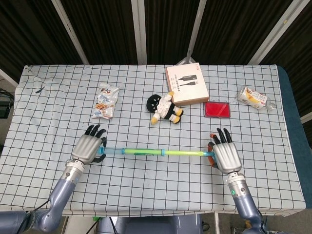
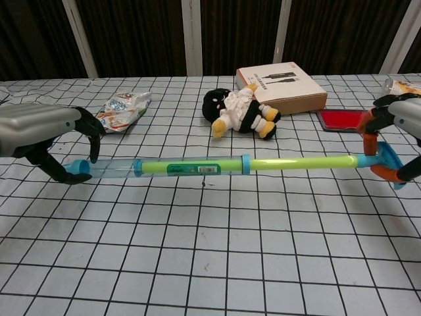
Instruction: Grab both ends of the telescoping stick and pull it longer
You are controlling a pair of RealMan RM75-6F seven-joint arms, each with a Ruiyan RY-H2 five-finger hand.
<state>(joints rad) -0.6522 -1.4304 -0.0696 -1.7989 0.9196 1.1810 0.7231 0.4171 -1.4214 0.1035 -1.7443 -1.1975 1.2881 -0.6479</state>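
The telescoping stick (image 1: 156, 152) (image 2: 197, 167) hovers just above the checkered table, running left to right, with a clear blue section, a green labelled section and a thin green rod. My left hand (image 1: 87, 148) (image 2: 46, 135) grips its blue left end. My right hand (image 1: 225, 156) (image 2: 401, 131) holds the blue head (image 2: 381, 161) at its right end. The two hands are far apart, and the stick spans the gap between them.
Behind the stick lie a black-and-white plush doll (image 1: 165, 107), a snack packet (image 1: 105, 101), a tan box (image 1: 186, 85), a red flat case (image 1: 217, 109) and a wrapped snack (image 1: 252, 97) at the far right. The table's front edge (image 1: 156, 212) is close to my arms.
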